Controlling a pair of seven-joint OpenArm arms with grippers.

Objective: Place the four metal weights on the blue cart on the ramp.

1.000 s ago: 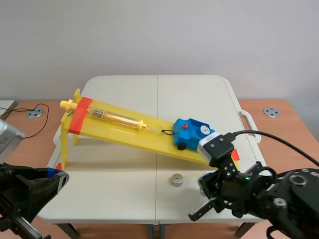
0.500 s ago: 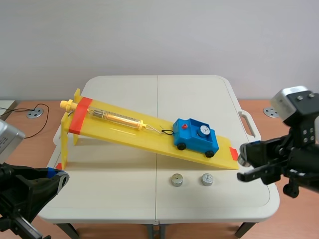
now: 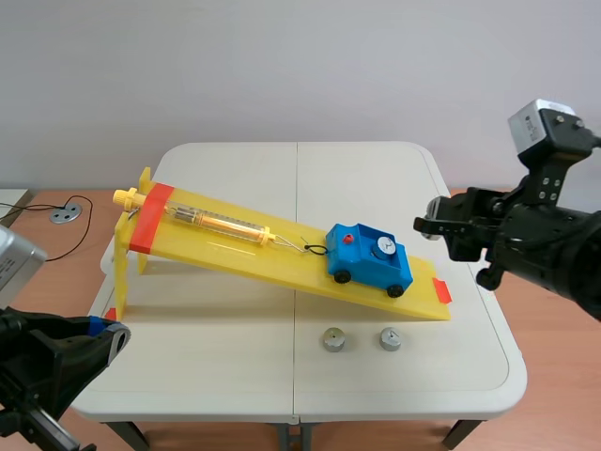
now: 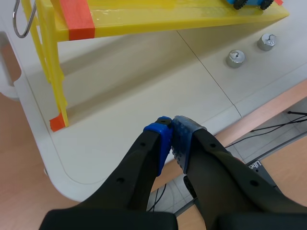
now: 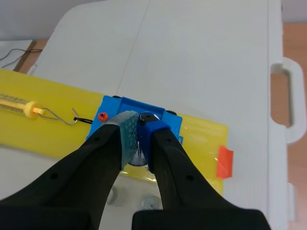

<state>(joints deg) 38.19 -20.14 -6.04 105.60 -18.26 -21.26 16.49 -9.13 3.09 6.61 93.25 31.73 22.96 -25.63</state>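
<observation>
Right arm, since a second ago: risen from low over the front of the tabletop (image 3: 235, 178) to the middle right of the frame, beside the ramp's foot.
Left pincer (image 4: 171, 125): lower left, off the tabletop's front edge, pads pressed together on nothing.
Yellow ramp (image 3: 235, 246): slopes from upper left down to centre right.
Blue cart (image 3: 362, 265): near the ramp's foot, with one loaded weight (image 3: 382, 246) in its bed.
Loose weights: left loose weight (image 3: 333, 339) and right loose weight (image 3: 390, 338), on the tabletop just below the cart.
Right pincer (image 5: 138, 125): narrow, apparently pinching a held weight (image 3: 433, 208); in its own view the cart lies right behind its fingertips.
Doing it well: probably centre over the free part of the bed, lower gently so the cart does not roll, then release.
</observation>
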